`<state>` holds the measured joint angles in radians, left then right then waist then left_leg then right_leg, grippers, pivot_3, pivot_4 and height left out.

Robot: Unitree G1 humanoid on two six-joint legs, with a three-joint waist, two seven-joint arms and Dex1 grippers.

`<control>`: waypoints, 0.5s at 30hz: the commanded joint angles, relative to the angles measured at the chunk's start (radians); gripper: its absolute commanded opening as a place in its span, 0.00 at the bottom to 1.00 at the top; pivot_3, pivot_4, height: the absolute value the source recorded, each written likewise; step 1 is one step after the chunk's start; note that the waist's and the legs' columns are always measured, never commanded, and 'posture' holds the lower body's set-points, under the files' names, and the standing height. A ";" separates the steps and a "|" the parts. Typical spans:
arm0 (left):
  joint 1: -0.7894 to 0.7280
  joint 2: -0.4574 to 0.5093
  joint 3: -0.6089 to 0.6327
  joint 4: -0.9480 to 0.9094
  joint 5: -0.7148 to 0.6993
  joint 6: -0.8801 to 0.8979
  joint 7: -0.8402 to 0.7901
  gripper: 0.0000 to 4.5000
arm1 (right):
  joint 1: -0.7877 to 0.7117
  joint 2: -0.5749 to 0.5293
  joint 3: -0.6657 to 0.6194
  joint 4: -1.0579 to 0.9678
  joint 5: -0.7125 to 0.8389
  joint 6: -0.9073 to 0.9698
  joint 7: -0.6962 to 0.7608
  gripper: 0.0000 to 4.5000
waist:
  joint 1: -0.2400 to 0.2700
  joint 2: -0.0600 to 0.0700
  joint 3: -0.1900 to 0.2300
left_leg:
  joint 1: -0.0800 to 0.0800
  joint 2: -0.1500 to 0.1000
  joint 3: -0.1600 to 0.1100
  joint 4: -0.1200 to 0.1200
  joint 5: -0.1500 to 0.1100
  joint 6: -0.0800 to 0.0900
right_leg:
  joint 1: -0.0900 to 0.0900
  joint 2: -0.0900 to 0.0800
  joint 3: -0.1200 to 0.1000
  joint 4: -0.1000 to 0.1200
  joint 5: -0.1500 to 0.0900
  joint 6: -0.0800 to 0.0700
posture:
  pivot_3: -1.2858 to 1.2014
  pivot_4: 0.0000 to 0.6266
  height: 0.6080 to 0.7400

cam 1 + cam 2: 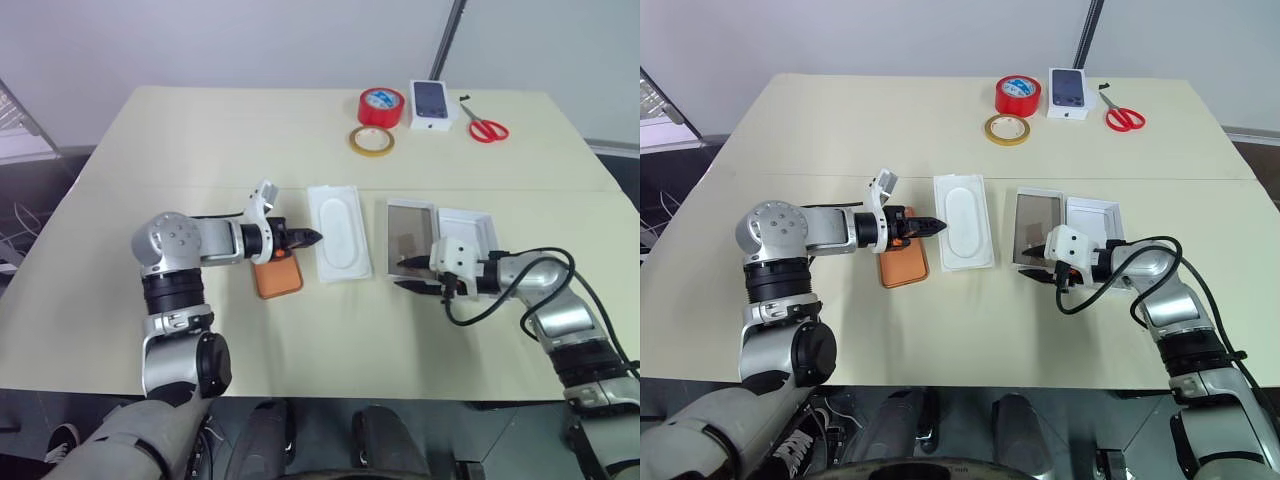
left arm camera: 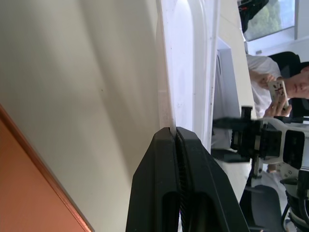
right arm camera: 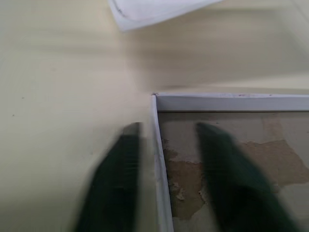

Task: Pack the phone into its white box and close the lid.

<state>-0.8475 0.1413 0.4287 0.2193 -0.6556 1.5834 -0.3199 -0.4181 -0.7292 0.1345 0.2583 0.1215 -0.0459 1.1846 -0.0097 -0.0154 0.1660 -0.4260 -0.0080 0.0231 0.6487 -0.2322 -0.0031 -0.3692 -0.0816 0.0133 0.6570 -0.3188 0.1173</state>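
Nearest of all, just left of the white box [image 1: 338,232], the phone [image 1: 278,278] lies flat on the pale table [image 1: 200,150]. It is a smooth orange slab with rounded corners, and its long axis runs from near to far, leaning slightly. Its far end is hidden under the left gripper [image 1: 312,237]. That pincer reaches across towards the white box with its black fingers pressed together on the thin white rim of the box's left long side.

The white box is a shallow rectangle of matte card with a rounded oblong recess. Its long axis also runs near to far, about parallel to the phone.

Right of the white box, a little apart, sits a brown-floored tray [image 1: 410,232] with low white walls and a floor of torn, patchy brown card. The right gripper [image 1: 403,273] is at its near left corner. Its blurred fingers [image 3: 116,164] stand spread, one outside the wall and one over the floor, and no grip shows.

Touching the tray's right side is the lid [image 1: 468,228], plain white inside.

Well beyond the white box are a yellow tape ring [image 1: 371,141], a red tape roll [image 1: 381,106], a small printed box [image 1: 432,104] and red-handled scissors [image 1: 487,129].
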 commanded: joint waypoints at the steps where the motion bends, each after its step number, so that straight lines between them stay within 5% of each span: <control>1: -0.011 0.011 0.001 -0.047 -0.016 -0.048 -0.014 0.00 | -0.014 -0.017 0.006 0.001 0.003 0.021 0.037 0.01 | 0.000 0.000 0.000 | 0.000 0.000 0.000 0.000 0.000 0.000 | 0.000 0.000 0.000 0.000 0.000 0.000 | 0.52 0.24 0.91; 15: -0.033 -0.035 0.043 -0.033 -0.046 -0.023 -0.005 0.00 | 0.063 0.118 0.087 -0.364 0.019 0.164 -0.068 0.01 | 0.003 0.000 0.000 | -0.001 0.000 0.000 0.000 0.000 -0.001 | -0.002 0.000 0.000 0.001 0.000 0.000 | 0.52 0.24 0.91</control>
<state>-0.8562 0.1063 0.4652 0.2103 -0.6754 1.5466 -0.3141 -0.3649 -0.6173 0.2226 -0.0539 0.1290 0.1033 1.1293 -0.0068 -0.0156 0.1661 -0.4269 -0.0080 0.0230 0.6484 -0.2319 -0.0041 -0.3710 -0.0821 0.0135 0.6578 -0.3188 0.1173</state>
